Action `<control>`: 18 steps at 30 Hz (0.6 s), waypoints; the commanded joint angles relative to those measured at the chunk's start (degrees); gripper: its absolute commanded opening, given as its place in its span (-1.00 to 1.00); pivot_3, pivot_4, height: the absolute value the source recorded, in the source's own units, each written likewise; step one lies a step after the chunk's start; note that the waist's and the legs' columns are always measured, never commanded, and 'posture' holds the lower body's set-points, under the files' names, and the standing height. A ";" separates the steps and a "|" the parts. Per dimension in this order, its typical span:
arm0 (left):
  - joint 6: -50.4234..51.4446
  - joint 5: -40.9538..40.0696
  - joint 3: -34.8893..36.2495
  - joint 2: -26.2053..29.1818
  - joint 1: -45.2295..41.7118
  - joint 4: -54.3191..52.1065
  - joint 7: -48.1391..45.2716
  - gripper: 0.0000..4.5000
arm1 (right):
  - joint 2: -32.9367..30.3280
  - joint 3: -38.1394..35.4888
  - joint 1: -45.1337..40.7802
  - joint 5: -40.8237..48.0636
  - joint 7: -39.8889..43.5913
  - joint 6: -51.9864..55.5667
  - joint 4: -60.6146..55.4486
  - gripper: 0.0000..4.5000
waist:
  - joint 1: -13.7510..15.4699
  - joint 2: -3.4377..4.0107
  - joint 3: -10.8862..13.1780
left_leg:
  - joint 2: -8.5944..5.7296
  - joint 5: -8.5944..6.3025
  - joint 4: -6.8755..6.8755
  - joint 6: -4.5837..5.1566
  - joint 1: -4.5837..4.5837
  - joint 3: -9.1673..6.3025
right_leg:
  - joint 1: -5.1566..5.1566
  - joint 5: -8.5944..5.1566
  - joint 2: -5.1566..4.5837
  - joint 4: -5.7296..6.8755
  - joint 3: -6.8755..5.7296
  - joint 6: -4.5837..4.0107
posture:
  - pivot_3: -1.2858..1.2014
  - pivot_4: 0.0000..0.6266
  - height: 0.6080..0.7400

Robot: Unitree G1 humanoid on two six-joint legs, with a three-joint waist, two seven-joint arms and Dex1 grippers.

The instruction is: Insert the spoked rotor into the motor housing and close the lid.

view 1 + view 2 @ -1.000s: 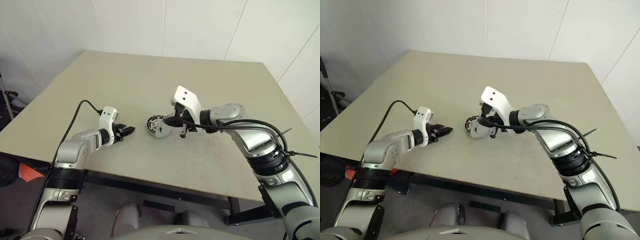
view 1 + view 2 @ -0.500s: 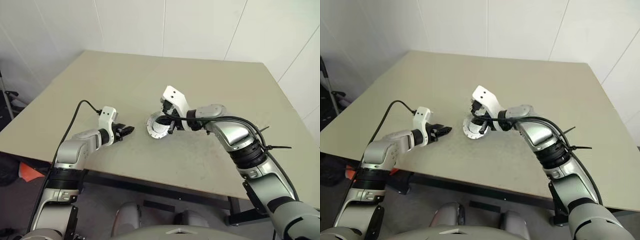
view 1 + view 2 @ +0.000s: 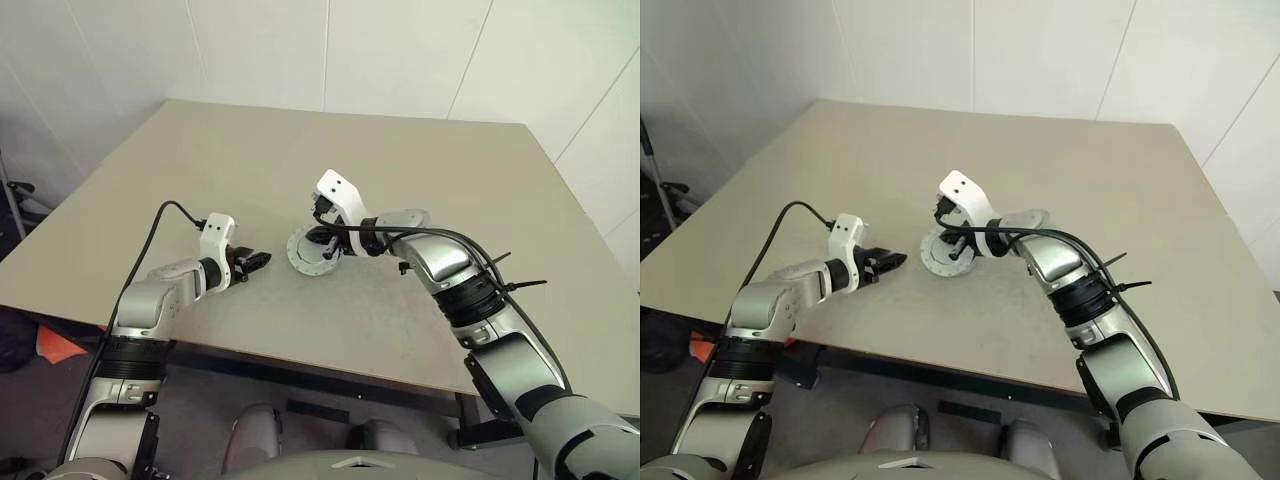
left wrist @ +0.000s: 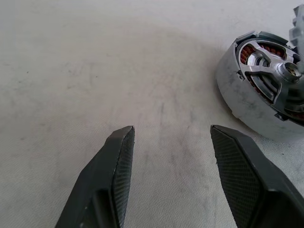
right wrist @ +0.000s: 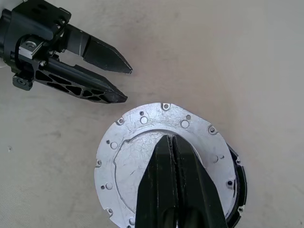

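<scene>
- The motor housing (image 4: 259, 102) lies on the surface (image 3: 250, 170), just ahead of the left tool (image 3: 258, 261), its spoked rotor (image 4: 280, 80) already seated among the copper windings.
- A flat silver lid (image 5: 161, 156) sits under the right tool (image 5: 172, 142), probably being pressed over the housing.
- Right tool: fingers pressed together, tips against the lid.
- Left tool: fingers spread, holding nothing.

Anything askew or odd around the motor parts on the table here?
Yes: the round silver plate under the shut right gripper looks off-centre on the motor housing, whose dark edge peeks out one side; windings and spoked rotor show uncovered.
</scene>
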 commanded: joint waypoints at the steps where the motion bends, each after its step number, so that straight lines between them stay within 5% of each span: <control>1: -1.44 0.04 1.46 0.33 -0.83 -0.71 0.36 0.20 | 1.55 -2.08 -1.16 0.53 -0.78 -0.53 1.05 -1.00 | -0.04 0.00 0.00 | 0.00 0.00 0.00 0.00 0.00 0.00 | -0.01 0.00 0.00 0.00 0.00 0.00 | 0.03 -1.00 1.00; 18: -1.62 0.21 1.01 0.53 -2.73 0.54 0.07 0.20 | 7.14 -5.10 2.33 -0.09 -5.95 -2.53 8.99 -1.00 | -0.03 0.00 0.00 | -0.01 0.01 -0.02 -0.02 0.03 0.00 | 0.02 0.00 0.00 0.00 0.00 0.00 | 0.03 -1.00 1.00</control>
